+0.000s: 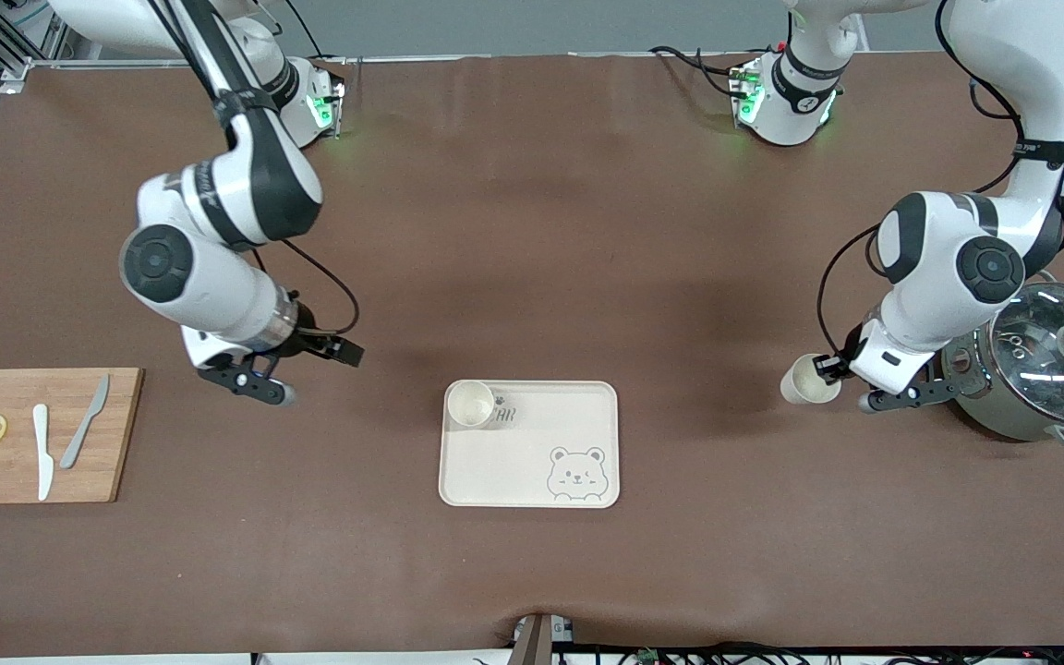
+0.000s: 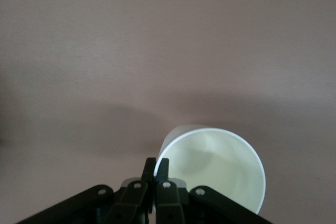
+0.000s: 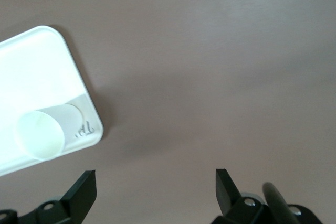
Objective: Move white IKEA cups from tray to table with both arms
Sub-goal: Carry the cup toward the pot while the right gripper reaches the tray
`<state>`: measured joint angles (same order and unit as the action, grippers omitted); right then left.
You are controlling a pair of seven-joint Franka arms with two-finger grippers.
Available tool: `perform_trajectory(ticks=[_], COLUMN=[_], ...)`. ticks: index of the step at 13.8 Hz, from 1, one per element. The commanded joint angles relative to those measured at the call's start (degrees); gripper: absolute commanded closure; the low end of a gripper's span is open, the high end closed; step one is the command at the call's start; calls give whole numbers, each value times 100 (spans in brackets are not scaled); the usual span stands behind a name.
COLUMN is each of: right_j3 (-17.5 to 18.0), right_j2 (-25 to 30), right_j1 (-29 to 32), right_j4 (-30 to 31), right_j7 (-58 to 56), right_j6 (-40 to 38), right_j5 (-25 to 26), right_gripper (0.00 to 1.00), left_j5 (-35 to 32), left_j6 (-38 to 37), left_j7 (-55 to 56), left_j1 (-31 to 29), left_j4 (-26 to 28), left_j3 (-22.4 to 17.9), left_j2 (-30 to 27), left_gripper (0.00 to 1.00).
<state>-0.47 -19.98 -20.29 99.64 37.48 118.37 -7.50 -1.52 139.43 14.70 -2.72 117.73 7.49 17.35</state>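
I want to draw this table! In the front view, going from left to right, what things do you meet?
Cutting board → right gripper, open → cup on tray → cup held by left gripper → pot.

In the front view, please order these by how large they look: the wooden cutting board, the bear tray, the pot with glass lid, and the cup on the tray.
1. Wooden cutting board and bear tray: they look about equal, so no ranking.
2. Pot with glass lid, partly cut off by the view's edge and hidden by the arm.
3. Cup on the tray, clearly smallest.
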Motion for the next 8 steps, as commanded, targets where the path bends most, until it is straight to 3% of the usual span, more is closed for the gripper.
perform_trajectory(ticks=[1, 5, 8], right_j3=[-50, -59, -59], right_j2=[-339, -875, -1244], right_j1=[-255, -537, -678], right_j4=[-103, -251, -602], right_j7=[443, 1119, 1304], right_j6=[484, 1318, 1408], right_j5=[-41, -24, -15], right_gripper=[0, 0, 0], left_j5=[-103, -94, -94], left_j6=[408, 769, 787], left_j7=[-46, -54, -55], left_j1=[-97, -246, -247], left_j4=[136, 145, 128], left_j3=[60, 68, 68], left_j2=[101, 453, 664], left_gripper=[100, 100, 100])
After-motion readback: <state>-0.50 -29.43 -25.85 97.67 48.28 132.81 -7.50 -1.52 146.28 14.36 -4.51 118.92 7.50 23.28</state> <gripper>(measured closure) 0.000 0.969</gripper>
